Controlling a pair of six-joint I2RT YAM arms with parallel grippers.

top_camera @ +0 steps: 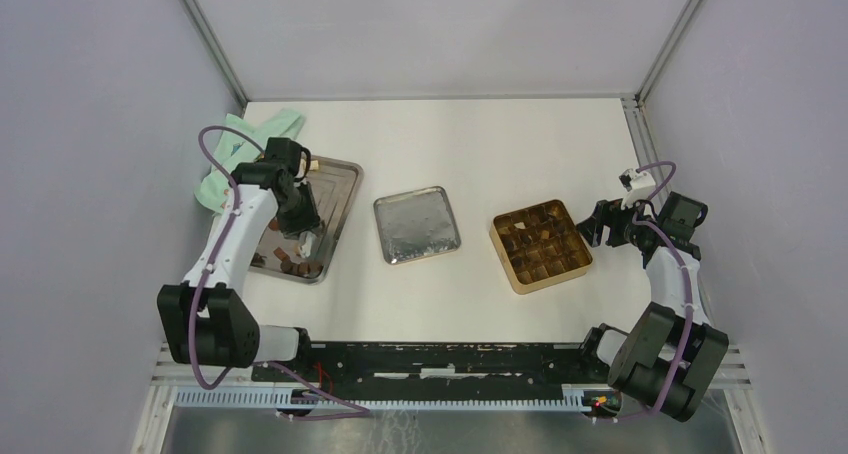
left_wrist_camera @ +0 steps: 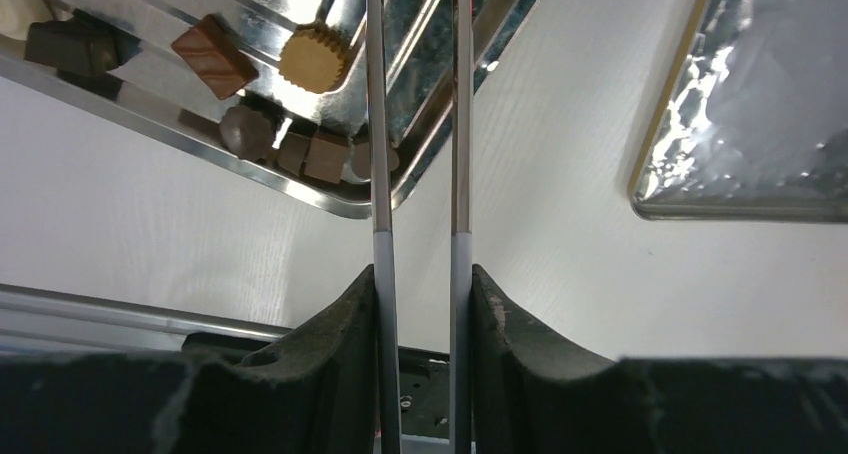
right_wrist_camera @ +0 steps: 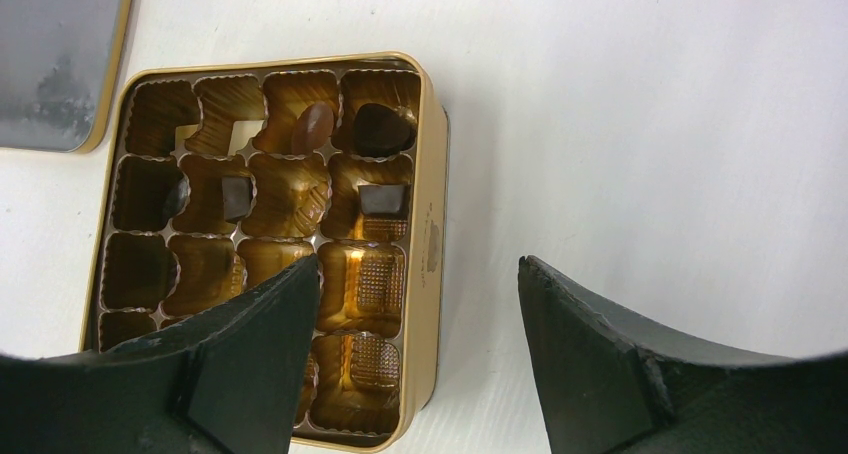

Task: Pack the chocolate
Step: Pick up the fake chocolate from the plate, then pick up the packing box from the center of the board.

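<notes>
Most of the chocolate (left_wrist_camera: 214, 56) lies loose on a steel tray (top_camera: 338, 189): dark, mid-brown, tan and white pieces. In the left wrist view they sit at 10 to 11 o'clock from the left claw (left_wrist_camera: 420, 284), with a small brown cluster just beside the left prong of the tweezers (left_wrist_camera: 378, 124). That claw pinches the tweezers by their two arms, which run out over the tray corner; the tips are cut off by the top of the view.

A few more dark pieces sit in the far compartments of the gold tin (right_wrist_camera: 432, 154), at about 11 o'clock from the right claw (right_wrist_camera: 415, 274). The near compartments show only gold liner. The right claw hangs spread wide and holds nothing, at the tin's 3 o'clock side in the top view.

On the worktop (top_camera: 480, 144), a lid (top_camera: 417, 224) lies between tray and tin. A green cloth (top_camera: 225, 164) is bunched at the tray's 11 o'clock corner.
</notes>
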